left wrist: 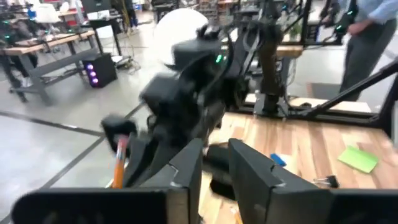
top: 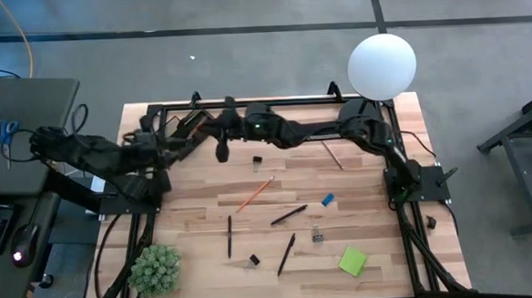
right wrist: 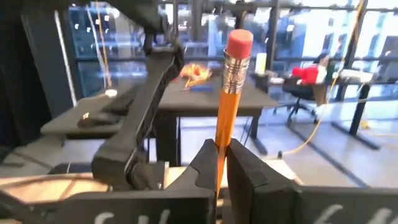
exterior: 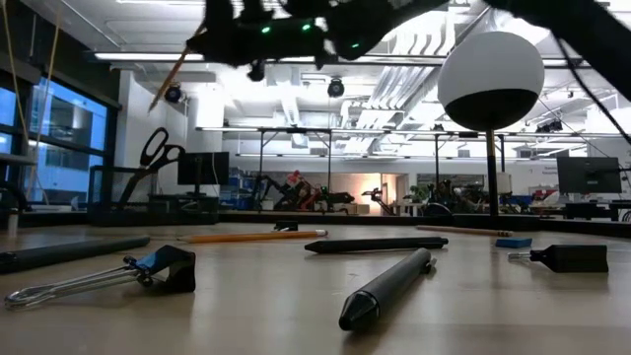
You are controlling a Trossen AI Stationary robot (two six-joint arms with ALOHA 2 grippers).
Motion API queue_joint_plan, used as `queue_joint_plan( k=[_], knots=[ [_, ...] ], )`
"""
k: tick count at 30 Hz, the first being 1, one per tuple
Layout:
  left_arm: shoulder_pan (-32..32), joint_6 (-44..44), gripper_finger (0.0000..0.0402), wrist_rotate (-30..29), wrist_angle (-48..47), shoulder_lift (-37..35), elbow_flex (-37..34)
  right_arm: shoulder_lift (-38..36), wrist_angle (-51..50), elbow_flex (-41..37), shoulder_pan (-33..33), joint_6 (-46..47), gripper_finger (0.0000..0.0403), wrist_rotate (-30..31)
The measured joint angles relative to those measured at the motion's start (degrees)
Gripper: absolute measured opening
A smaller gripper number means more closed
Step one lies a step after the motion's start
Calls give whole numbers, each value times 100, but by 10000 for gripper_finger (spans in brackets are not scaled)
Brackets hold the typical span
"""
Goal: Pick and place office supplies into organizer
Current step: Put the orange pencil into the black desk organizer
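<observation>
My right gripper (top: 218,142) reaches across the far part of the table, high above it, shut on an orange pencil (right wrist: 227,93) with a pink eraser. In the low view that pencil (exterior: 168,77) slants in the air. My left gripper (top: 182,140) is nearly shut, close to the right one and facing it, touching nothing. On the table lie another orange pencil (top: 255,193), a wooden pencil (top: 332,155), three black pens (top: 289,214), binder clips (top: 317,233), a blue eraser (top: 327,200) and a green sticky-note pad (top: 352,260). I cannot make out the organizer; the arms may hide it. My right gripper pinches the orange pencil's shaft (right wrist: 219,148) between its two fingers, a little below the metal ferrule. The eraser end (right wrist: 238,43) sticks out beyond the fingertips. The pencil is lifted clear of the table and tilted.
A white globe lamp (top: 382,65) stands at the far right corner and a green spiky plant (top: 154,269) at the near left. A grey desk with blue-handled scissors (top: 6,131) is left of the table. A person (left wrist: 367,37) stands in the room beyond the table.
</observation>
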Motion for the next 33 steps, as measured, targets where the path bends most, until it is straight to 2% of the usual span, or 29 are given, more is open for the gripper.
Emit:
queue_joint_plan(
  k=[4,8,9,10,12,17,21,24,28,33],
  knots=[
    [0,-69,41,58,-389,-312,0,778,-684,1250,-13,-27,8,-21],
    [0,-142,27,107,-780,-553,0,1654,-1207,2816,-103,-30,7,-48],
    [0,-142,24,140,-809,-603,0,1750,-1077,2845,-116,-32,6,-71],
    [0,-147,22,168,-833,-641,0,1750,-455,2549,-155,7,5,-46],
    [0,-149,18,293,-848,-716,-1,1760,-86,2230,-230,131,5,-28],
    [0,-152,18,241,-1096,-725,4,1750,-406,2180,-414,253,11,-73],
    [0,-652,19,-277,-1839,-568,-32,1748,-529,2178,-407,259,7,-463],
    [0,-862,19,-410,-2126,-468,-144,1748,-783,2266,-339,261,6,-812],
    [0,-1049,19,-268,-2216,-434,-273,1735,-1296,2461,-274,272,8,-1115],
    [0,-1497,19,-371,-2624,-415,-437,1273,-2708,2532,-125,-301,5,-1153]
  ],
)
